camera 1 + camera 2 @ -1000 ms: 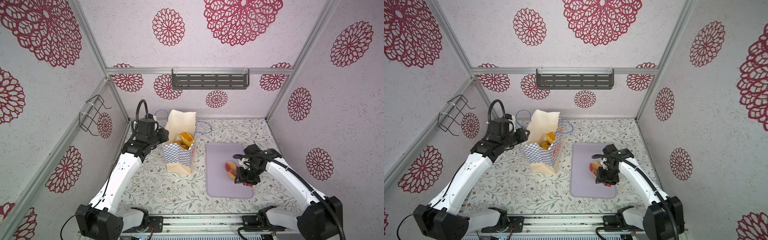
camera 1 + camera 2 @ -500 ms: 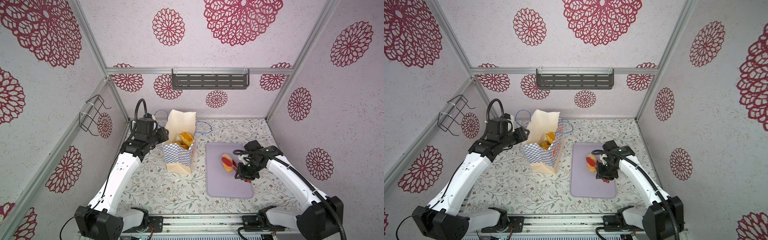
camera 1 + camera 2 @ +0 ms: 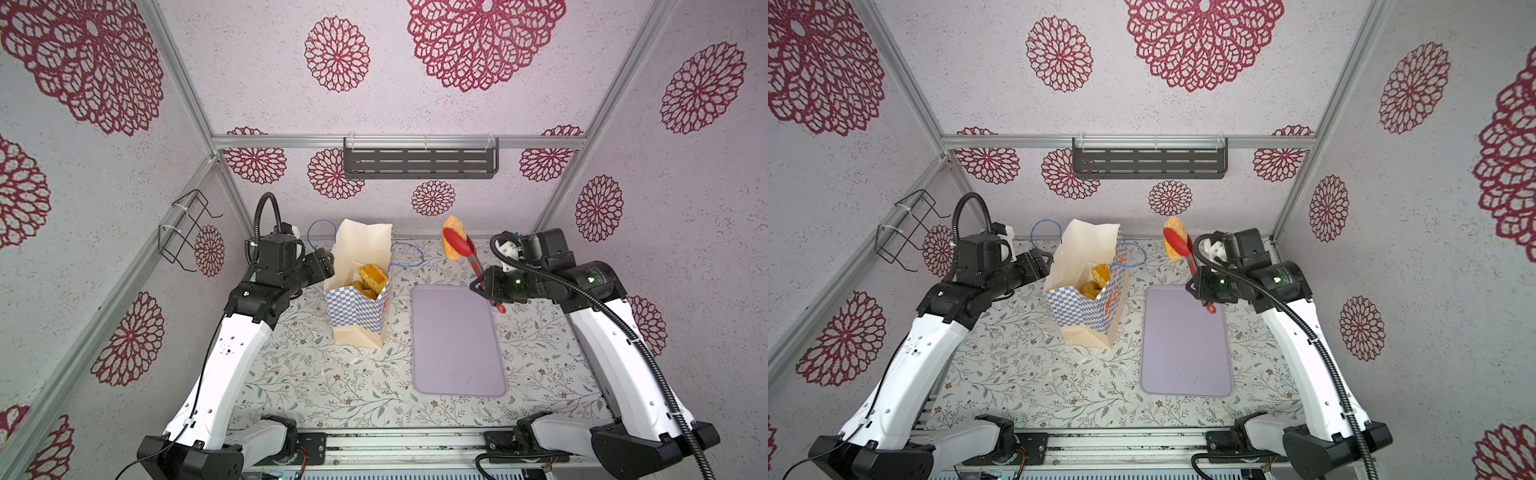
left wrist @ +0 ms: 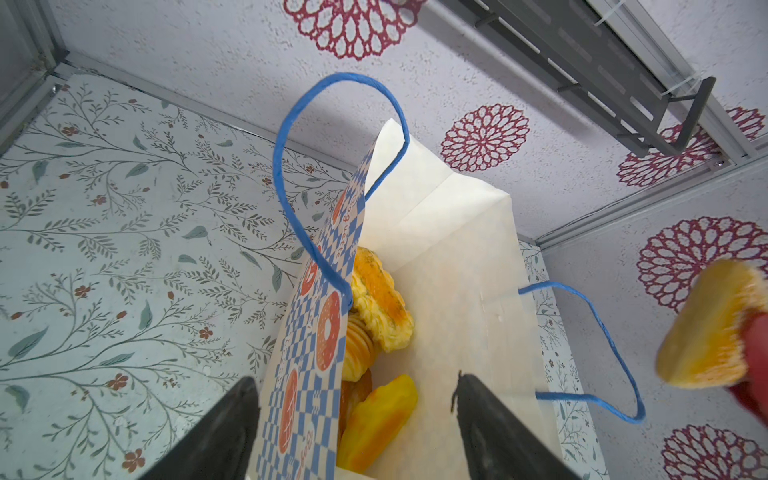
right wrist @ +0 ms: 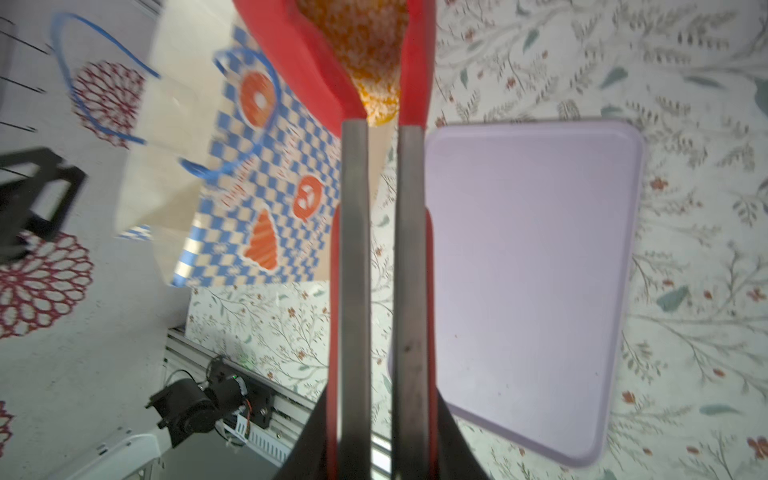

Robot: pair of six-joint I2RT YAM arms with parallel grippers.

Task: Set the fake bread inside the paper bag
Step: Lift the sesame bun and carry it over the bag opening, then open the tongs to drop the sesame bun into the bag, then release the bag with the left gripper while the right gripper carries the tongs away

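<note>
a glossy golden-orange oval bun (image 3: pixel 452 226) hangs in the air beside the tall cream paper bag with the blue-and-white checkered band (image 3: pixel 356 309), on the side away from the left arm and about level with the bag's mouth. it is clamped flat between the two heads of the long red tongs with grey metal shafts (image 3: pixel 458 246). judging by its shine, the bun is light, stiff and slippery. it will not crush, but it could swivel or slide from the smooth heads if the squeeze eases or the wrist jerks. the heads cover its broad faces near the middle, which looks the right place to take it. the bag is thin paper, easy to tip or fold shut.

the right pincer (image 3: pixel 482 286) is squeezed tight round the tongs' shafts, low down. its forearm lies nearly level and points toward the bag, with the tongs angled up from it. the left pincer (image 4: pixel 353 378) stands wide and holds nothing; one finger is outside the bag's checkered wall and the other appears to be inside the mouth. its arm reaches in from the side of the bag opposite the bun. other golden pastries (image 4: pixel 378 305) lie inside the bag. a flat lilac tray (image 3: pixel 457 345) rests just beside the bag on the floral tabletop (image 3: pixel 299 374).
</note>
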